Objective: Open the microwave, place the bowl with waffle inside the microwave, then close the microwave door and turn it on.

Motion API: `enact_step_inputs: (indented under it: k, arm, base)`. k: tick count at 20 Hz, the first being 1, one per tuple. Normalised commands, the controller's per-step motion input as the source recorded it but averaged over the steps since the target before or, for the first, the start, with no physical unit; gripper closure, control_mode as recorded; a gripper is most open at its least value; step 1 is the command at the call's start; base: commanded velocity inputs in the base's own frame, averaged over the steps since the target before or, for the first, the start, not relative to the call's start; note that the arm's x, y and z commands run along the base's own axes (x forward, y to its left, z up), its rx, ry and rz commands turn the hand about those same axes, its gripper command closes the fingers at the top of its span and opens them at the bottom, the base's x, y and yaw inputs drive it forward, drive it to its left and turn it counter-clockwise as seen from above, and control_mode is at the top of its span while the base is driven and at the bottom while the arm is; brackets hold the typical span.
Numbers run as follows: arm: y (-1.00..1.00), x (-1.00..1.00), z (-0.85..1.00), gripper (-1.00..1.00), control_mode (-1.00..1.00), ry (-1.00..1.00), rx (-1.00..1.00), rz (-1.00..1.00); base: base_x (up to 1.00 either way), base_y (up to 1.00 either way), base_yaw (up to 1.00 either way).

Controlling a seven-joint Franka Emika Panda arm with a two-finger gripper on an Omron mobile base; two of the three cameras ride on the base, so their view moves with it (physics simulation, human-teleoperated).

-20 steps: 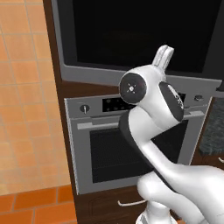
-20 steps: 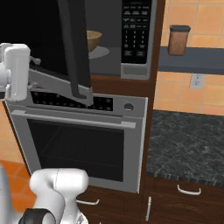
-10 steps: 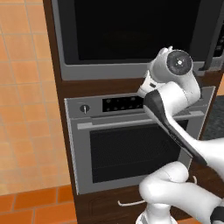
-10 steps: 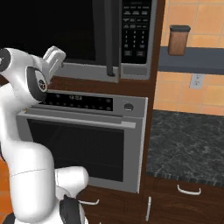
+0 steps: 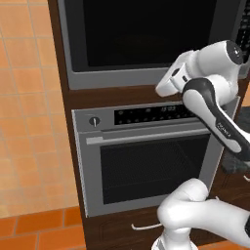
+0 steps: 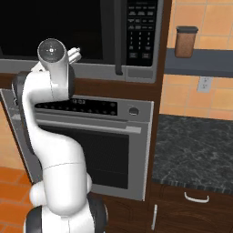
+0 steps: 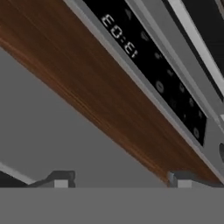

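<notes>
Right base view gives me the microwave (image 6: 82, 38) button panel (image 6: 142, 29), the door's dark vertical handle (image 6: 119, 38) and a brown canister (image 6: 185, 42) on a shelf to its right. The hand view gives the grey door frame, the wood strip (image 7: 87, 94) and the oven (image 5: 146, 156) display below it. Microwave door (image 5: 146, 34) is shut flush, black glass in a steel frame, directly above the oven. My gripper (image 7: 118, 178) sits at the door's lower edge, fingers apart, holding nothing. A second ago the door stood ajar with the bowl visible inside.
</notes>
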Motion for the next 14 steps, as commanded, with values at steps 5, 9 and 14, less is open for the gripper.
enact_step_inputs:
  k: [5,9,14]
  arm:
    - [-0.02,0.08,-0.86,-1.0,-1.0,-0.39,-0.22,0.2]
    - [-0.05,-0.47,-0.06,-1.0,-1.0,-0.41,-0.33,-0.01]
    - [-0.59,-0.02,0.92,-1.0,-1.0,0.0,-0.18,-0.03]
  base:
    - [0.0,0.0,0.0]
    - [0.0,0.0,0.0]
    - [0.0,0.0,0.0]
